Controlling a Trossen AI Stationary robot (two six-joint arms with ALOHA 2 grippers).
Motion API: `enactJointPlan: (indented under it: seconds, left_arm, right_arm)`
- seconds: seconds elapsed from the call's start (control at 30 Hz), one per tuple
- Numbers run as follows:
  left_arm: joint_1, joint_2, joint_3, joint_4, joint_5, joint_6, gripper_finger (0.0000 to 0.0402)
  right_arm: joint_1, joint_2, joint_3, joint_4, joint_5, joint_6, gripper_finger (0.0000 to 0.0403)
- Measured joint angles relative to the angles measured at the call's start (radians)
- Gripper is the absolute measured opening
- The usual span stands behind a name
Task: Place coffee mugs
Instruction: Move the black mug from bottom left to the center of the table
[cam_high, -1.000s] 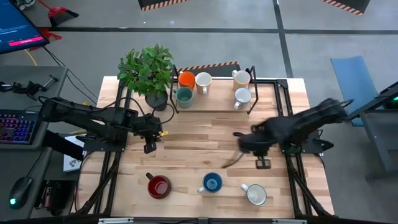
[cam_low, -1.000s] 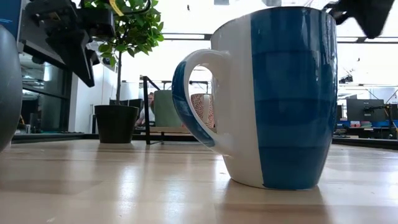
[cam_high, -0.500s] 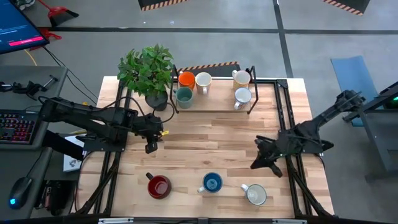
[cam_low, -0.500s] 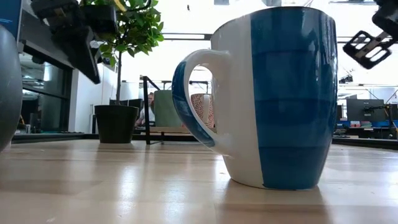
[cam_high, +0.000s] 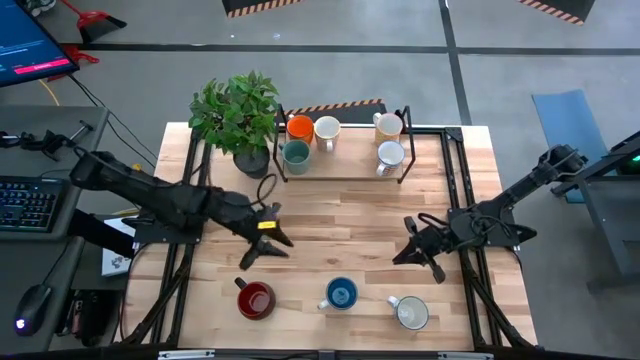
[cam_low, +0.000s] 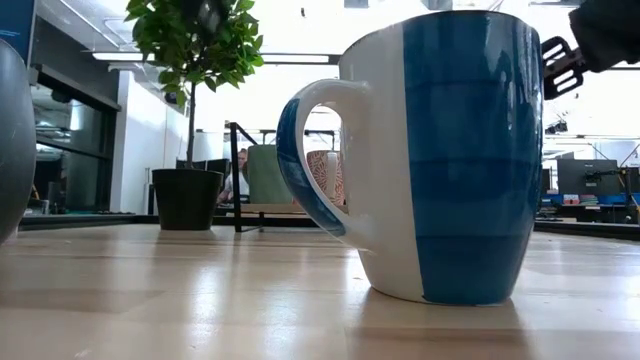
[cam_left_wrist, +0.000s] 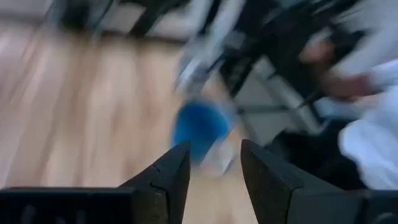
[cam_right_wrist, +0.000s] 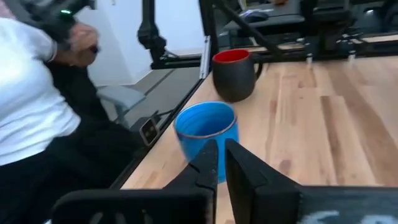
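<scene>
Three coffee mugs stand on their bases along the table's near edge: a dark one with a red inside (cam_high: 255, 298), a blue one (cam_high: 341, 294) and a white-grey one (cam_high: 411, 313). Several more stand on the black rack (cam_high: 345, 178) at the far edge, among them an orange mug (cam_high: 300, 127) and a teal mug (cam_high: 296, 152). My left gripper (cam_high: 265, 252) hangs open above the wood, just behind the red mug, nothing between its fingers (cam_left_wrist: 216, 152). My right gripper (cam_high: 405, 257) hovers shut near the right edge, pointing across at the blue mug (cam_right_wrist: 206, 127).
A potted plant (cam_high: 240, 115) stands at the far left corner beside the rack. Bare wood lies between the rack and the near row of mugs. A person in a white top (cam_right_wrist: 31, 93) is beyond the table's near edge.
My left gripper has swung from near the plant toward the table's near edge and middle, tipping up from pointing down to almost level, still open. My right arm has shifted slightly toward the near edge, its gripper tipping from pointing down to near level.
</scene>
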Motion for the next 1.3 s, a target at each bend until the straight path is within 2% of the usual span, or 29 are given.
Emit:
enactJointPlan:
  seconds: [0.07, 0.1, 0.17, 0.27, 0.33, 0.43, 0.5, 0.57, 0.7, 0.8, 0.97, 1.1, 1.3]
  left_arm:
    - [-0.02, 0.006, 0.008, 0.112, 0.045, 0.05, 0.014]
    - [-0.026, 0.003, 0.028, 0.112, 0.068, 0.051, 0.0146]
    - [-0.045, -0.021, 0.093, 0.018, 0.11, 0.022, 0.0157]
    - [-0.097, -0.059, 0.239, -0.237, 0.118, 0.0, 0.0171]
    - [-0.15, -0.062, 0.344, -0.444, 0.066, 0.0, 0.0176]
    - [-0.252, -0.056, 0.459, -0.737, -0.105, -0.045, 0.0177]
    - [-0.311, -0.048, 0.488, -0.854, -0.209, -0.143, 0.0177]
    - [-0.364, -0.035, 0.481, -0.929, -0.248, -0.268, 0.0178]
    - [-0.444, 0.015, 0.465, -1.02, -0.263, -0.498, 0.0178]
    - [-0.475, 0.075, 0.465, -1.067, -0.261, -0.591, 0.0178]
    - [-0.482, 0.194, 0.465, -1.093, -0.322, -0.597, 0.0178]
    - [-0.481, 0.308, 0.465, -1.08, -0.391, -0.542, 0.0178]
    - [-0.482, 0.451, 0.465, -1.051, -0.363, -0.525, 0.0178]
  right_arm:
    - [0.0, 0.0, 0.004, -0.001, 0.021, 0.006, 0.0022]
    - [0.0, 0.0, 0.007, -0.003, 0.025, 0.022, 0.0028]
    - [0.0, 0.0, 0.009, -0.002, 0.025, 0.05, 0.0042]
    - [0.0, 0.0, 0.009, -0.003, 0.025, 0.083, 0.0063]
    - [0.0, 0.0, 0.009, -0.011, 0.023, 0.099, 0.0075]
    - [0.0, 0.0, 0.009, -0.044, 0.013, 0.105, 0.0091]
    - [0.0, 0.001, 0.009, -0.059, 0.015, 0.136, 0.0101]
    - [0.0, 0.001, 0.009, -0.073, 0.026, 0.188, 0.0111]
    - [0.0, 0.001, 0.009, -0.099, 0.029, 0.281, 0.0128]
    - [0.0, 0.001, 0.01, -0.104, 0.029, 0.314, 0.0136]
    - [0.0, 0.001, 0.01, -0.109, 0.029, 0.313, 0.0142]
    - [0.0, 0.001, 0.01, -0.11, 0.029, 0.308, 0.0142]
    - [0.0, 0.001, 0.01, -0.111, 0.03, 0.309, 0.0142]
